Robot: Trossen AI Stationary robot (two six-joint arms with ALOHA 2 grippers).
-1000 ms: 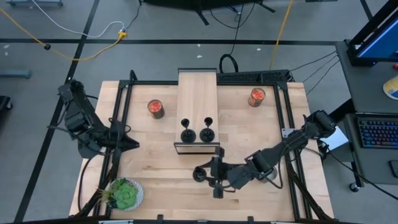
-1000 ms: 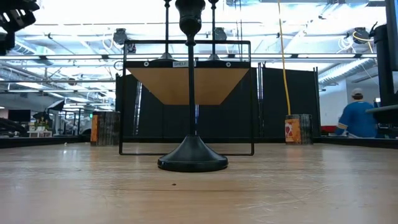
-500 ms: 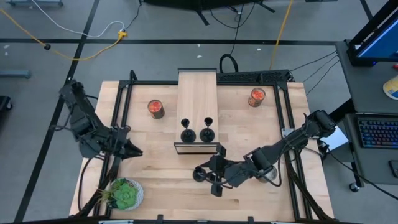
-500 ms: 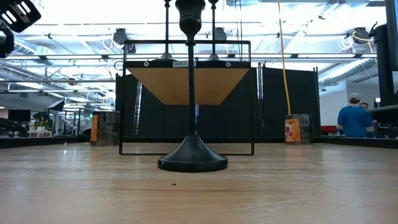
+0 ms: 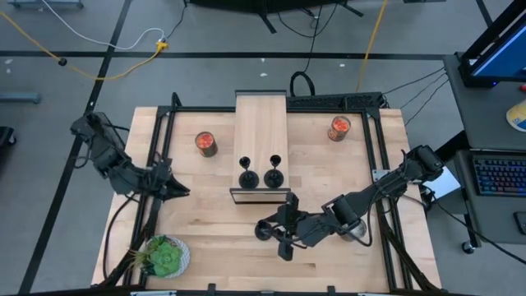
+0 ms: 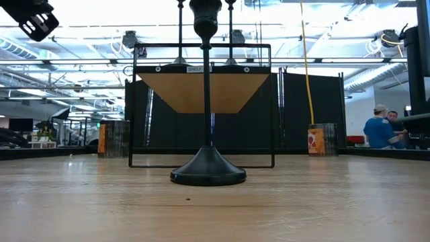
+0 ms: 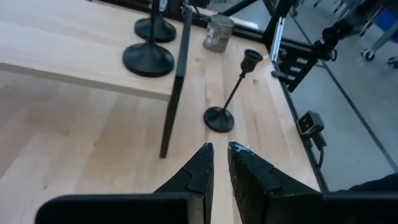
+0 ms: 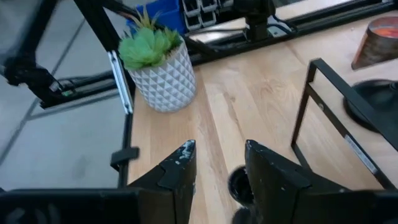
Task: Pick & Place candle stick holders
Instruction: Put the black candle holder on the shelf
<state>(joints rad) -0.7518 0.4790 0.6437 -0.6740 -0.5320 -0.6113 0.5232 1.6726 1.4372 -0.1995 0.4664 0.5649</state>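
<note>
Two black candle stick holders [image 5: 246, 177] [image 5: 274, 175] stand by their round bases on the wooden shelf board [image 5: 260, 123]. A third holder [image 5: 263, 230] stands upright on the table in front of the shelf; the low view shows its base [image 6: 207, 171] close up. My right gripper [image 5: 282, 234] is open just above it, and in the right wrist view [image 8: 217, 168] its fingers stand on either side of the holder's cup top [image 8: 239, 183]. My left gripper [image 5: 179, 191] is slightly open and empty near the table's left edge. It looks across at the third holder [image 7: 219, 118].
Two glass jars with red-orange contents [image 5: 205, 144] [image 5: 339, 127] stand at the back, left and right of the shelf. A clear greyish jar [image 5: 355, 230] sits under my right arm. A green plant in a white pot [image 5: 164, 256] stands at the near left corner. The shelf's black frame [image 5: 260, 196] stands just behind the third holder.
My left arm has shifted its upper links toward the table's far left, while its gripper stays near the left edge. The holders have not moved.
</note>
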